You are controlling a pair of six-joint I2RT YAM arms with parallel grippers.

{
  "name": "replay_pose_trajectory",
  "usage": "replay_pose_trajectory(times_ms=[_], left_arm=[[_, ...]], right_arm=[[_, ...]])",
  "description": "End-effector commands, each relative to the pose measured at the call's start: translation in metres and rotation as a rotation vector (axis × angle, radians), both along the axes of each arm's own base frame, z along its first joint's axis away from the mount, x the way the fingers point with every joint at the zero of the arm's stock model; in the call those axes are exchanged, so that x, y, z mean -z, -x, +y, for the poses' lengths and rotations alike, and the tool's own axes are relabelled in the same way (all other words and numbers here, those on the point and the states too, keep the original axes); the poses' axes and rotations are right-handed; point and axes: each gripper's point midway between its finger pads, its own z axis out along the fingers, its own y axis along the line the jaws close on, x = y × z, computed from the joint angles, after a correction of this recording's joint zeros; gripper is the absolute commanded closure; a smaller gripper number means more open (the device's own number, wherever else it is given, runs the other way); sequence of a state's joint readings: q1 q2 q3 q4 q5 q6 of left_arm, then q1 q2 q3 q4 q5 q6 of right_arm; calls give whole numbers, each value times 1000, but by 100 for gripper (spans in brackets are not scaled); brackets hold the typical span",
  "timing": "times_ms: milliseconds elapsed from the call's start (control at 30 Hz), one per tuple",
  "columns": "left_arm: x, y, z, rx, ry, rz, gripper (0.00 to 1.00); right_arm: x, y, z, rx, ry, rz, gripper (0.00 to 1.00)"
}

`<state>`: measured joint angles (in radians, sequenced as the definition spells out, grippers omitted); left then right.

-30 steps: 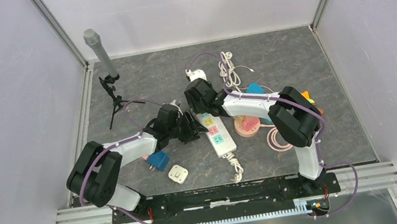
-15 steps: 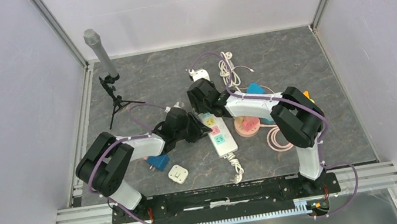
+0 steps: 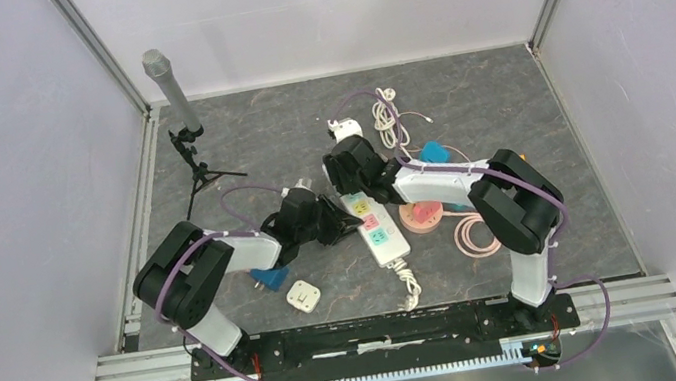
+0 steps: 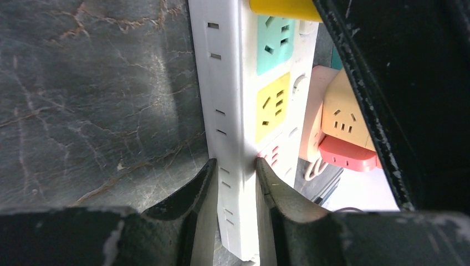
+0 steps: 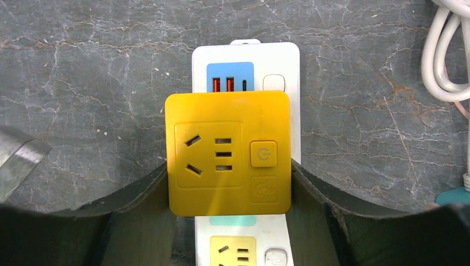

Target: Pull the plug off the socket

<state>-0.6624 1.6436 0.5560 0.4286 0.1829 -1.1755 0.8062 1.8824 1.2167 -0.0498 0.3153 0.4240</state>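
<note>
Now right fingers [image 5: 138, 199] pinch the yellow plug [image 5: 228, 152] by its sides; it sits plugged into the power strip [image 5: 246, 55] near the USB end, on the surface [image 5: 83, 55]. Left fingers [image 4: 188, 199] clamp the strip's edge. Probably best: pull straight up, no rocking, left holding strip down.

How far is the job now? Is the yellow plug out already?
Done: the left pincer clamps the edge of the white power strip, and the right pincer is shut on the yellow plug. In hand: the plug looks seated on the strip, not out. Left: pull it off.
</note>
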Motion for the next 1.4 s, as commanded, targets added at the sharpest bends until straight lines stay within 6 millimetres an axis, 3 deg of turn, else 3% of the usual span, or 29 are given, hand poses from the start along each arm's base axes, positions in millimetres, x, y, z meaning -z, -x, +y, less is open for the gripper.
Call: replay_pose_trajectory(times_ms=[0,233,633,900,1167,1267,1367], left_arm=[[68,29,38,-56,-194,178,67],[78,34,41,-73,-205,217,69],[75,33,47,-72,-233,222,70],[74,31,44,-69,-236,232,70],[75,33,48,-76,-253,240,71],[76,33,48,-76,-254,243,72],[77,34,48,-78,-254,249,72]], right_arm=[[-54,3,32,-98,-204,-132,100],[-40,2,9,-46,-104,-177,100],[-71,-17,-15,-3,46,-308,100],[-68,-6,-1,-44,104,-319,100],[-84,-10,-7,-51,-63,-283,100],[-77,-9,-4,-67,-117,-239,100],[-65,-6,1,-71,-43,-241,100]])
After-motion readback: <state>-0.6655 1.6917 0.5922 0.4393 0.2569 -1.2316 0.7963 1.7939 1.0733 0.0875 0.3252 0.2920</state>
